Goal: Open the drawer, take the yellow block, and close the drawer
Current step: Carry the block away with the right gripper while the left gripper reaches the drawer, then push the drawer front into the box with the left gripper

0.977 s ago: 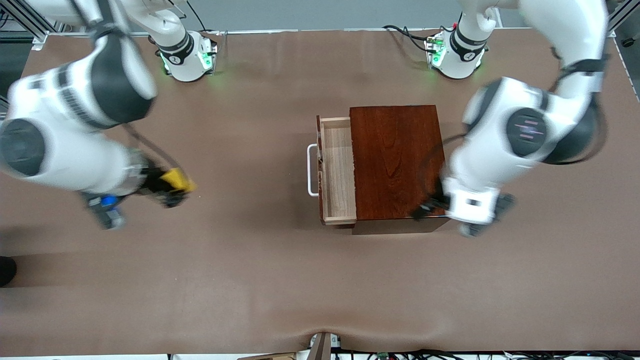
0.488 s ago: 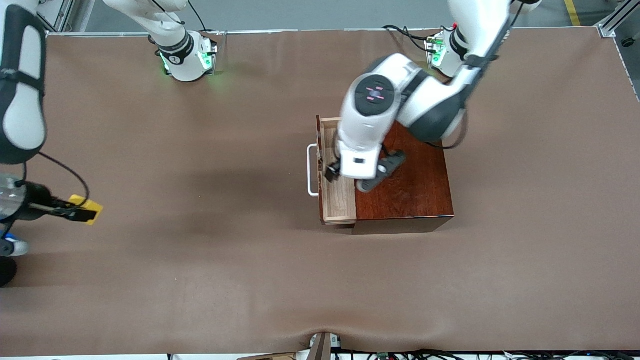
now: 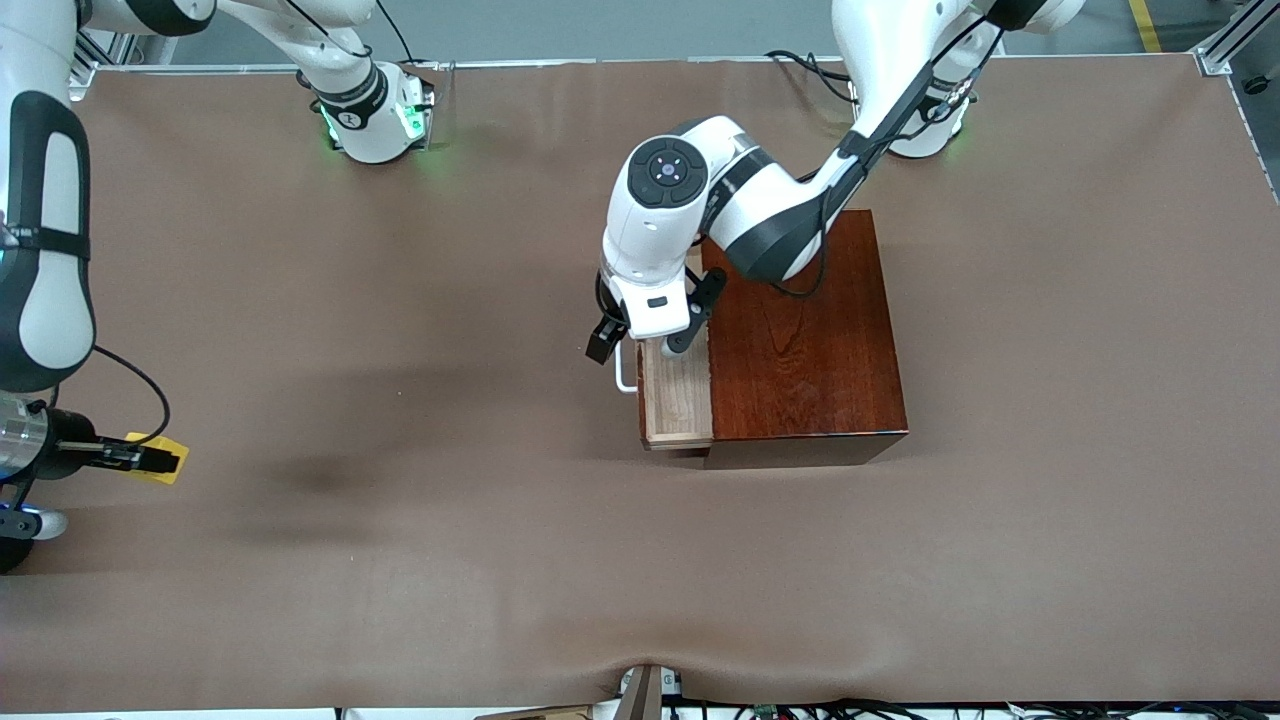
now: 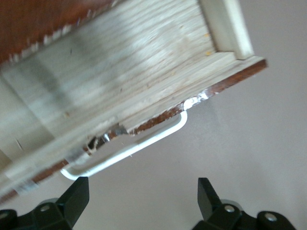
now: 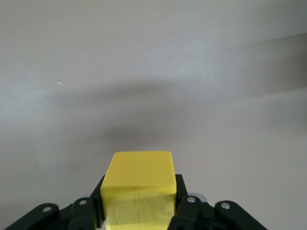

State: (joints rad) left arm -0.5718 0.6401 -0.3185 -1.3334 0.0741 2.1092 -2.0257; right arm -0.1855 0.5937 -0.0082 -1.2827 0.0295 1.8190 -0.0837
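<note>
The drawer point(image 3: 676, 402) stands open out of the reddish-brown box point(image 3: 805, 340), and its pale tray is empty. Its white handle point(image 3: 624, 378) points toward the right arm's end of the table. My left gripper point(image 3: 645, 342) is open and hovers over the handle, one finger point(image 3: 601, 345) outside it and the other over the tray. In the left wrist view the handle point(image 4: 129, 146) lies just ahead of my open left gripper point(image 4: 142, 203). My right gripper point(image 3: 150, 458) is shut on the yellow block point(image 3: 157, 458) above the table, at the right arm's end. The block point(image 5: 139, 189) is at the bottom of the right wrist view, held by my right gripper point(image 5: 139, 203).
The brown table point(image 3: 450, 560) stretches wide around the box. The arms' bases point(image 3: 370, 110) stand along the edge farthest from the front camera. Cables run along the nearest edge point(image 3: 800, 708).
My left gripper has crossed over the box from its left-arm end to the drawer handle. My right gripper has carried the yellow block away from the drawer toward the right arm's end.
</note>
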